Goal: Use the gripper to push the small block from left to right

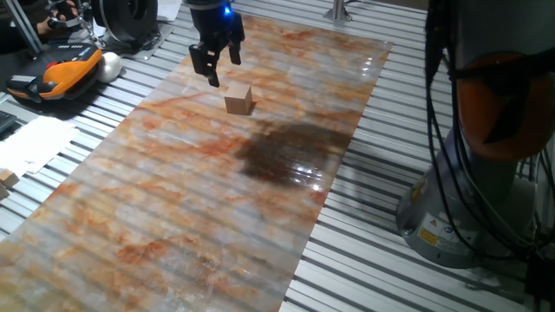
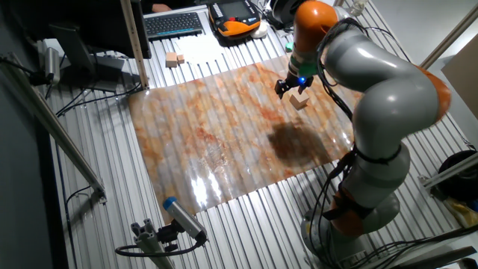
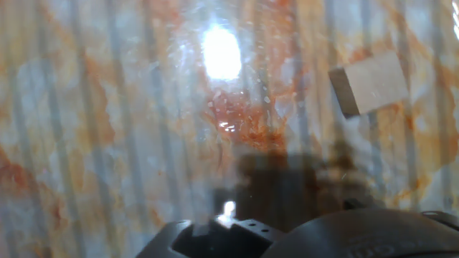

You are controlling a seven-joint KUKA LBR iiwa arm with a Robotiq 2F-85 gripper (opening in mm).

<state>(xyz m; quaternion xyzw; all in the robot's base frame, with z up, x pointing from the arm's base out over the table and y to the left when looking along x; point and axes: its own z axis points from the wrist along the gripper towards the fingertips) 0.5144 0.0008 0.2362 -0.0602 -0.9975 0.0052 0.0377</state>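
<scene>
The small block [image 1: 239, 98] is a light-tan wooden cube on the marbled orange-and-grey mat [image 1: 173, 199], near its far end. My gripper [image 1: 224, 71] hangs well above the mat, to the block's left and slightly behind it, without clearly touching it. Its two black fingers stand apart and hold nothing, and a blue light glows above them. In the other fixed view the gripper [image 2: 286, 88] is just up-left of the block [image 2: 300, 100]. In the hand view the block [image 3: 369, 82] is at the upper right, and a gripper finger shows beside the dark hand body along the bottom edge.
An orange-and-black handheld device [image 1: 61, 74] and a sheet of paper [image 1: 30, 143] lie left of the mat. The grey-and-orange robot body [image 1: 486, 130] stands to the right. A dark patch [image 1: 290, 152] lies by the mat's right edge. Spare wooden blocks [image 2: 175, 60] lie by a keyboard [image 2: 173, 24].
</scene>
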